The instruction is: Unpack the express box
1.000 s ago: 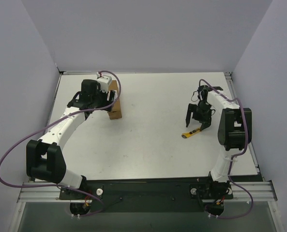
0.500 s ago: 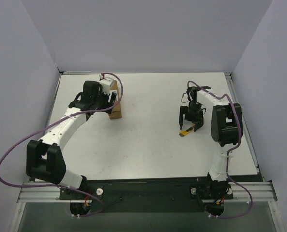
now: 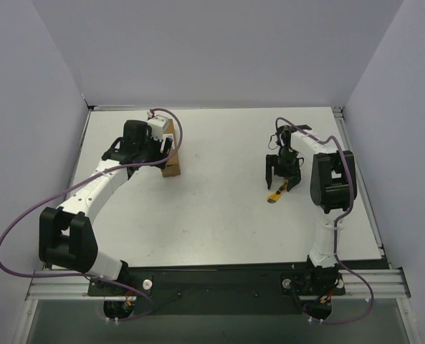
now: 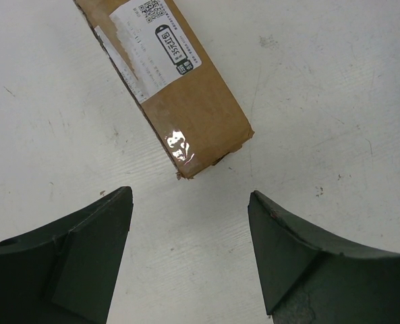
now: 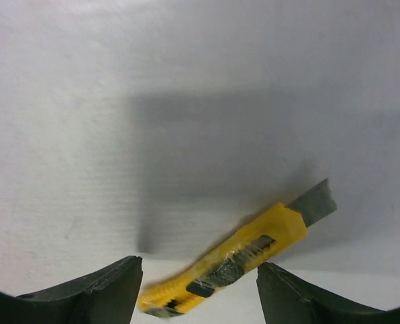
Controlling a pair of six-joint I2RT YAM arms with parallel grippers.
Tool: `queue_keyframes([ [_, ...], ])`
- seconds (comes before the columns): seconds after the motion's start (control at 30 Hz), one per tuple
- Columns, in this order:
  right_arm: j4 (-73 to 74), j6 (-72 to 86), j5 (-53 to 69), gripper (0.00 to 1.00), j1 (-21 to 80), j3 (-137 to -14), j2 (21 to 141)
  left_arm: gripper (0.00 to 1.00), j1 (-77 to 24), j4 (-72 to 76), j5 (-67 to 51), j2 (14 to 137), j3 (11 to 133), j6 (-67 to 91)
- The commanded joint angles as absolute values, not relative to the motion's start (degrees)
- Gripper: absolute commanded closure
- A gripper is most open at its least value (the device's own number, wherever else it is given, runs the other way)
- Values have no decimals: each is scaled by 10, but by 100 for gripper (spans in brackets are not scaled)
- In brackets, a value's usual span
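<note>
White table, lilac walls. Box lies flat at the far left. Its long axis runs slantwise in the wrist view, near end aimed between the fingers of the left gripper, label end away. Those jaws are spread wide and clear of it. Top view hides most of the box under the wrist (label shows better from the wrist camera). Right gripper is spread over the knife, blade out; contact cannot be told.
</note>
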State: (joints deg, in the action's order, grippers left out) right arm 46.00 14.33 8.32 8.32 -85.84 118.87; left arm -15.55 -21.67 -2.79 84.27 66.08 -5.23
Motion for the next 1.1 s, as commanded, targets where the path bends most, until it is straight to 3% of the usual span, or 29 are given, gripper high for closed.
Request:
queue_keyframes([
  [0.0,470,80,96,32,111,-932,1224,21,-156,-209,-25,834,677,-55],
  [0.33,461,5,107,34,190,-949,1227,21,-156,-198,-18,812,650,-72],
  [0.57,474,-85,136,29,140,-984,1210,21,-155,-185,-15,808,639,-89],
  [0.77,535,-347,229,25,104,-956,1158,21,-155,-188,-19,821,645,-122],
  [0.93,519,-569,186,37,104,-856,1103,21,-155,-191,-33,829,657,-125],
  [1.07,506,-601,208,38,94,-867,1121,20,-157,-197,-49,834,667,-121],
])
